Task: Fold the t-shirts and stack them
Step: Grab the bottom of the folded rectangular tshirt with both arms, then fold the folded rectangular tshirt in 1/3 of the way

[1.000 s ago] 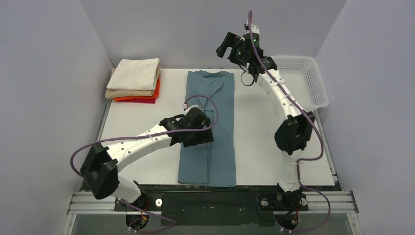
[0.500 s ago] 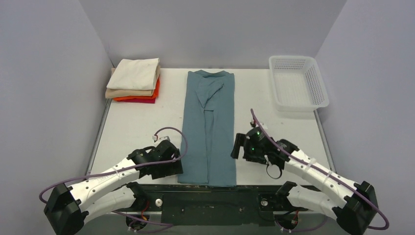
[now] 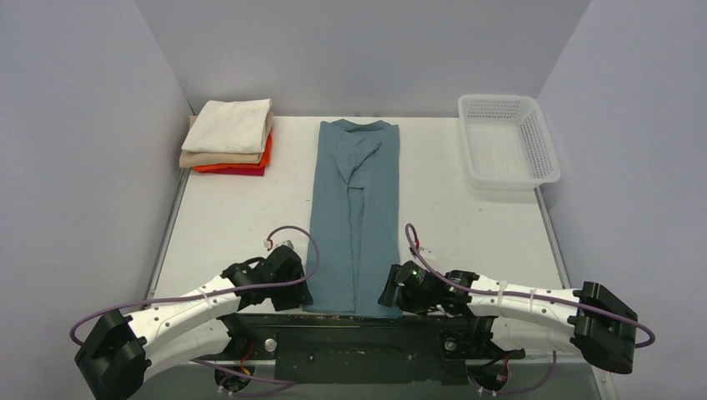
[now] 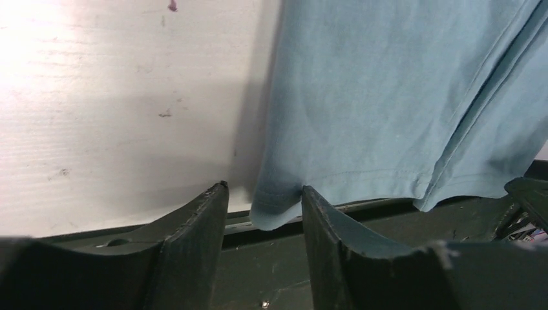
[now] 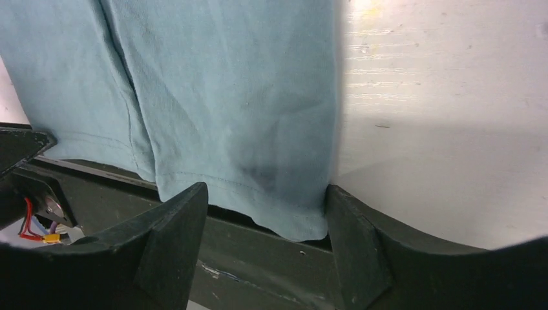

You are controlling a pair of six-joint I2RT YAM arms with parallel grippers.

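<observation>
The teal-blue t-shirt (image 3: 356, 212) lies as a long narrow strip down the table's middle, collar at the far end, hem hanging over the near edge. My left gripper (image 3: 302, 292) is open at the hem's left corner (image 4: 274, 210), which sits between its jaws. My right gripper (image 3: 388, 293) is open at the hem's right corner (image 5: 300, 223), also between its jaws. A folded stack of t-shirts, cream (image 3: 238, 125) on top, then tan (image 3: 218, 157), orange (image 3: 265, 155) and red (image 3: 243, 172), sits at the far left.
A white perforated basket (image 3: 506, 142) stands at the far right corner. The white table (image 3: 225, 225) ends at a dark metal rail (image 3: 367, 329) along the near edge, just under both grippers. Grey walls enclose the sides and back.
Both arms have come down from the middle and far end of the shirt to its near hem. In the last half second each gripper closed in on its hem corner.
</observation>
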